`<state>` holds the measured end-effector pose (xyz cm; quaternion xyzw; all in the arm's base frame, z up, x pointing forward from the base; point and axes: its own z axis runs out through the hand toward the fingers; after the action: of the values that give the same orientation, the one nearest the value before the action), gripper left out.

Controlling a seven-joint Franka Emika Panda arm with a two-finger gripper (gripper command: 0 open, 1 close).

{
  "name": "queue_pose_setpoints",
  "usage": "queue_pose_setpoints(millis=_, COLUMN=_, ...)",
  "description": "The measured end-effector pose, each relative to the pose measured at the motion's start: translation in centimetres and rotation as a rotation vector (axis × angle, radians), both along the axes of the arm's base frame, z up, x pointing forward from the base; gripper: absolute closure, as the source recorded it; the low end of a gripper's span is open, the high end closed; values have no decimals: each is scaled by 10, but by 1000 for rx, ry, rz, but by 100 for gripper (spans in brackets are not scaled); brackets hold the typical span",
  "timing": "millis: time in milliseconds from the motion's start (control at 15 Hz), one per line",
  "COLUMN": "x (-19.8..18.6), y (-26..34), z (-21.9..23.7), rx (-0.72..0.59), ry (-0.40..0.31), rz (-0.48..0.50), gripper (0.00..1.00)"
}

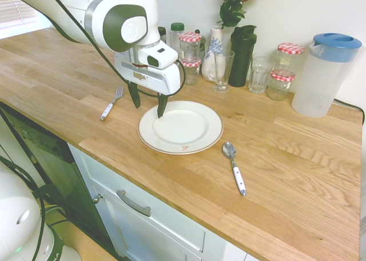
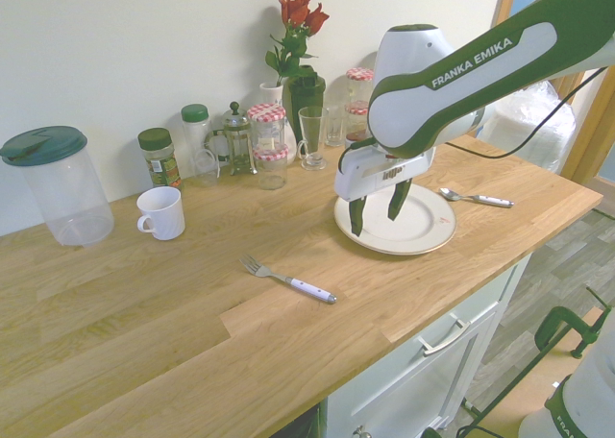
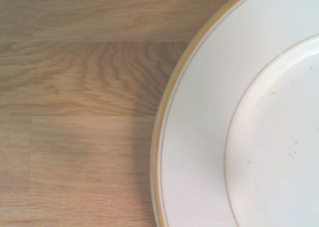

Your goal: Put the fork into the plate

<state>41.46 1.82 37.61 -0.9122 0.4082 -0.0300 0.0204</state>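
Fork (image 2: 289, 279) lay on the wooden tabletop (image 2: 192, 342), beside the plate (image 2: 396, 219) and well apart from the hand (image 2: 377, 224), whose fingers stood apart, holding nothing, over the plate's fork-side edge.

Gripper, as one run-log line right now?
gripper: open, empty, above plate's edge | fork: on counter, beside plate | plate: no fork on it yet

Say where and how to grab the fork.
I'd grip the fork mid-way along its white handle, coming straight down, gripper fingers closing across the handle's width. It lies flat on the wooden counter, slim and straight there, whereas the tined end flares and would likely seat worse. Nothing stands right beside it.
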Motion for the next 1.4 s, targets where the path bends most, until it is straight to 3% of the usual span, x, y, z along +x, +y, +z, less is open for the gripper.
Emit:
queue_pose_setpoints(millis=333, x=4, y=9, z=7, rx=-1, ry=-15, rz=26, gripper=0)
queue_pose_setpoints(millis=933, x=-20, y=90, z=44, rx=-48, ry=-54, rz=208, gripper=0)
queue_pose_setpoints(millis=1400, x=-23, y=165, z=26, rx=-65, ry=-8, rz=298, gripper=0)
